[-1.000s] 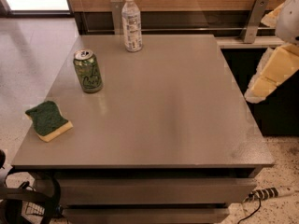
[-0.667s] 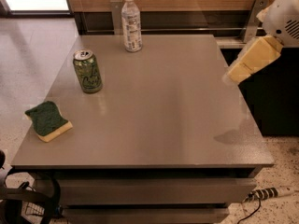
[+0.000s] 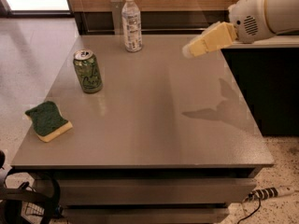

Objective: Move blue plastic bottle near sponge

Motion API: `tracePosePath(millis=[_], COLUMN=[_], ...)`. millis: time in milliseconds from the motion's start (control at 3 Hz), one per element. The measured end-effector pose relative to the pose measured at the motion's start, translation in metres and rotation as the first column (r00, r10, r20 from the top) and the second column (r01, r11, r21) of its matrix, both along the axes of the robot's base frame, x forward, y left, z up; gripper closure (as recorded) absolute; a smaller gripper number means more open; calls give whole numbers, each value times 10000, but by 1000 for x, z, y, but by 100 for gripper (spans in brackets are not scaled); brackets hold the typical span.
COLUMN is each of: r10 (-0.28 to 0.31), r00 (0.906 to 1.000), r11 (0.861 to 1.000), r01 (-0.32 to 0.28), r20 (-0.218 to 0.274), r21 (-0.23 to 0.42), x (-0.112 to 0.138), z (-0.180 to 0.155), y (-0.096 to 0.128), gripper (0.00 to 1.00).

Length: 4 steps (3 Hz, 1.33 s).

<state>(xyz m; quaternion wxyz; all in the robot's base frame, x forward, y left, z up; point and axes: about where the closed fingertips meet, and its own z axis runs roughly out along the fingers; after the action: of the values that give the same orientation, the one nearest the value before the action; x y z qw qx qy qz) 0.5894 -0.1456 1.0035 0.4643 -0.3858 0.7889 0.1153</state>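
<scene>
The blue plastic bottle [image 3: 131, 22] stands upright at the far edge of the grey table [image 3: 159, 125], clear with a white cap and a white-and-blue label. The sponge [image 3: 47, 121], dark green on top with a pale yellow base, lies near the table's front left corner. My gripper [image 3: 190, 51] reaches in from the upper right on a white arm and hangs above the table's far right part, well to the right of the bottle and holding nothing.
A green drink can [image 3: 88, 71] stands on the table between the bottle and the sponge. A dark counter [image 3: 266, 78] stands to the right of the table. A power strip [image 3: 268, 193] lies on the floor at the lower right.
My arm has swung in from the right edge, up and to the left, so the gripper is now over the table's far right part. The bottle, can and sponge have not moved.
</scene>
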Motion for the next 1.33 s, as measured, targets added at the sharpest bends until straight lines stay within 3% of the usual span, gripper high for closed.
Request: tracePosePath(millis=[333, 667, 1000, 1333], r10=[-550, -437, 104, 299], r00=[9937, 9937, 9930, 9904], r11=[9877, 9879, 9857, 9812], r01=[398, 276, -300, -548], r20=[978, 1032, 1179, 1351], r21=[1511, 1527, 1658, 1850], x=[52, 54, 80, 131], z=[28, 29, 25, 15], y=[20, 23, 36, 58], gripper=[0, 0, 0, 0])
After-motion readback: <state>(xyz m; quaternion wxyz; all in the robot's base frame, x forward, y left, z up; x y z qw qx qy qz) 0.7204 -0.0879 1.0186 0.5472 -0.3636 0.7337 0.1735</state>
